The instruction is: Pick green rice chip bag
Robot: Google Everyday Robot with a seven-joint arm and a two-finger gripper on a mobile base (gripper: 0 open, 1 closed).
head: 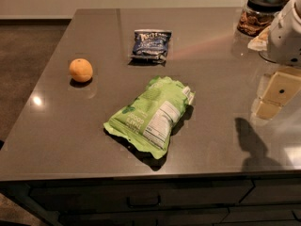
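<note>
We are looking down at a dark grey counter (pixel 56 126). The green bag (pixel 150 114) is lying flat near the middle of it, a little toward the front edge. It is resting at a slant, with its white label panel facing up and its wider end pointing to the front left. Nothing is touching it.

Our gripper (pixel 275 98) is hanging at the right side of the view, above the counter and well apart from the green bag. It is holding nothing. It is spread wide open. The white arm (pixel 287 32) is reaching in above it from the upper right corner. A dark shadow (pixel 254 145) is falling on the counter in front of the gripper.

A blue bag (pixel 150 45) is lying behind the green bag, toward the back of the counter and apart from it. An orange (pixel 81 70) is sitting on the left side, well apart from both bags. A jar (pixel 258 13) with a black lid is standing at the back right, just beside the arm. Drawers (pixel 141 201) are showing below the front edge.
</note>
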